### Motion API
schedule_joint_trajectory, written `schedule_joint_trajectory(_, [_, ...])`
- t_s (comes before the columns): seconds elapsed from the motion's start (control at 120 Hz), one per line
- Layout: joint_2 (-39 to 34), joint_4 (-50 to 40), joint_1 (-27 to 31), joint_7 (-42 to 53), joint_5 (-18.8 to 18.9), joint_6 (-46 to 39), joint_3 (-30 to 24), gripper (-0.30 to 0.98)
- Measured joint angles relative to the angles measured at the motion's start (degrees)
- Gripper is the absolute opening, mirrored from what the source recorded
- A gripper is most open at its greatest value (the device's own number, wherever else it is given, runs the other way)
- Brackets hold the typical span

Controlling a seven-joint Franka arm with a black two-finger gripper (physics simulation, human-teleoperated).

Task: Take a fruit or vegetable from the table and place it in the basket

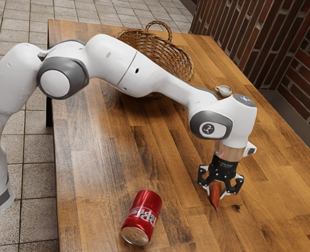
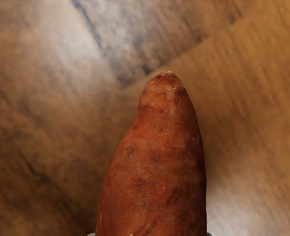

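Gripping the sweet potato (image 1: 215, 200) from both sides, the claw (image 1: 216, 192) points down over the wooden counter (image 1: 102, 157); the sweet potato's narrow end sticks out past the fingers, and I cannot tell whether it touches the wood; toward the exterior view's left, and closer to that camera, a red soda can (image 1: 143, 210) lies on its side; beyond the claw, near the counter's far side, sits a small white cup (image 1: 225, 91); well apart from the claw, the wicker basket (image 1: 171, 55) rests on the counter, partly hidden behind the arm (image 1: 110, 60).
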State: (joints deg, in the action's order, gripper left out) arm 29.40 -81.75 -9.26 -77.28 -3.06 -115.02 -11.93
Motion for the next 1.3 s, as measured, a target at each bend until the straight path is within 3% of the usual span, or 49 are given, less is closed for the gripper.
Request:
schedule_joint_trajectory(0.217, [-3.2, -0.3, -0.9, -1.8, 1.9, 0.1, 1.1, 0.16])
schedule_joint_trajectory(0.458, [-17.8, -4.1, -1.9, -3.1, 5.6, 3.2, 15.6, 0.17])
schedule_joint_trajectory(0.667, [-22.2, -5.2, 4.4, -2.3, 8.2, 7.3, 27.3, 0.15])
schedule_joint_trajectory(0.825, [-25.8, -4.1, 3.3, -1.1, 12.8, 8.6, 28.3, 0.17])
schedule_joint_trajectory(0.933, [-25.0, -2.1, 7.5, 0.3, 13.6, 9.1, 28.4, 0.17])
schedule_joint_trajectory(1.083, [-21.9, 0.5, 17.1, 3.0, 12.1, 9.4, 28.5, 0.17])
schedule_joint_trajectory(1.3, [-16.8, 5.4, 21.1, 6.8, 9.1, 9.5, 28.0, 0.17])
